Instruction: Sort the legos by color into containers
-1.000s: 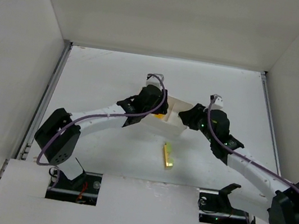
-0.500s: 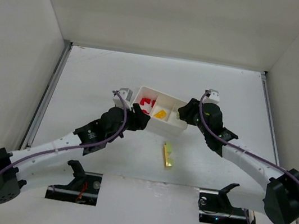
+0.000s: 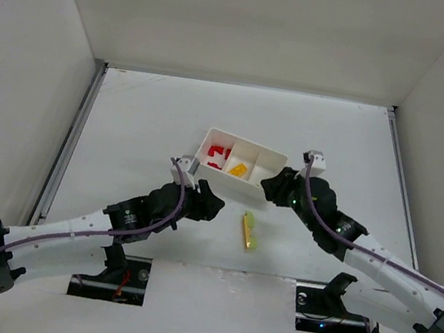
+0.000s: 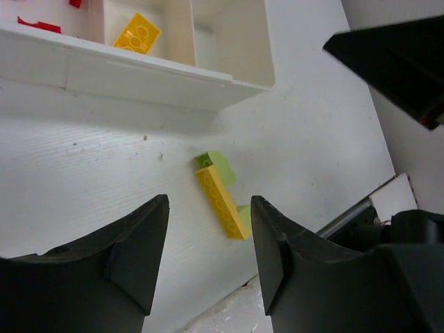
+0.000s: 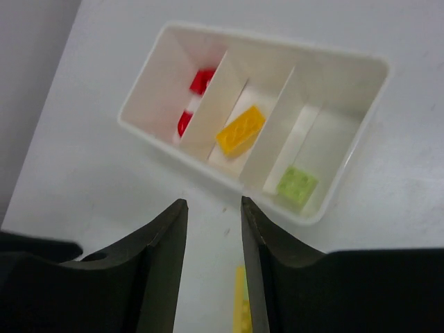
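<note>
The white tray (image 3: 232, 188) lies mid-table with its three containers side by side. Red legos (image 3: 220, 154) fill the left one, an orange lego (image 3: 238, 169) the middle one, and a pale green lego (image 5: 297, 185) the right one. A long yellow lego (image 3: 250, 230) lies on the table in front of the tray, with pale green bricks (image 4: 216, 164) touching it. My left gripper (image 3: 206, 203) hangs open and holds nothing, left of that yellow piece. My right gripper (image 3: 273, 188) is open, narrowly, and holds nothing, by the tray's right front corner.
White enclosure walls stand on three sides, with a metal rail (image 3: 69, 142) along the left edge. Both arm bases sit at the near edge. In the left wrist view the right arm's dark body (image 4: 395, 62) looms at the upper right.
Both grippers have moved toward the near side. The left one has left the tray's top, uncovering the compartments. The right one has moved only a little and is still by the tray's right end.
</note>
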`<control>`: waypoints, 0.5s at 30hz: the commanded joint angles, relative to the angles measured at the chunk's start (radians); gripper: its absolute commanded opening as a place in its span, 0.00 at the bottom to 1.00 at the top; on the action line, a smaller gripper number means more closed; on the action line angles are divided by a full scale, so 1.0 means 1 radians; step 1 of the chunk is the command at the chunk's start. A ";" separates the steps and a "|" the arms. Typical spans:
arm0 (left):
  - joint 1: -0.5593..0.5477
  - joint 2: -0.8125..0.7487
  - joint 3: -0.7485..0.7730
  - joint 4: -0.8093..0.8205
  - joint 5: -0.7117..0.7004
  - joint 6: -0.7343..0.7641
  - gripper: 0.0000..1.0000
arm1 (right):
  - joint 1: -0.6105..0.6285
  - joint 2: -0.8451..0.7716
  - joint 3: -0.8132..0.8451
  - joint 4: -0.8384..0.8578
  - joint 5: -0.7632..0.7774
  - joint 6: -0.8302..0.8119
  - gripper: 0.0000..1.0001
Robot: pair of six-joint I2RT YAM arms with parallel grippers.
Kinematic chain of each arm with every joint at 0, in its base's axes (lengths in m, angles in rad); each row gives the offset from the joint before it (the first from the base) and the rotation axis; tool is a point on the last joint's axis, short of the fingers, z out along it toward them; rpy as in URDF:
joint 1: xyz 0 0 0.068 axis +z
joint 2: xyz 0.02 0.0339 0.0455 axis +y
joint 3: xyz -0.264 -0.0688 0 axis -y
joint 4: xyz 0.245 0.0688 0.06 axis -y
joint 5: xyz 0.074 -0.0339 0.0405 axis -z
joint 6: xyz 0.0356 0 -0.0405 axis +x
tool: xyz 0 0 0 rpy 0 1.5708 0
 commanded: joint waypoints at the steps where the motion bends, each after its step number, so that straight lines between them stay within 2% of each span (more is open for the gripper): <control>1: -0.023 0.014 -0.028 0.018 -0.007 -0.060 0.48 | 0.097 -0.043 -0.074 -0.146 0.042 0.091 0.43; 4: -0.012 0.023 -0.038 0.038 0.007 -0.086 0.48 | 0.176 -0.038 -0.120 -0.207 0.043 0.185 0.57; 6: -0.005 0.029 -0.038 0.055 0.022 -0.100 0.48 | 0.224 -0.019 -0.134 -0.237 0.043 0.229 0.62; 11: 0.035 0.057 -0.050 0.065 0.065 -0.212 0.48 | 0.347 0.035 -0.148 -0.295 0.046 0.331 0.65; 15: 0.087 0.050 -0.116 0.124 0.134 -0.269 0.48 | 0.404 0.066 -0.159 -0.307 0.057 0.378 0.67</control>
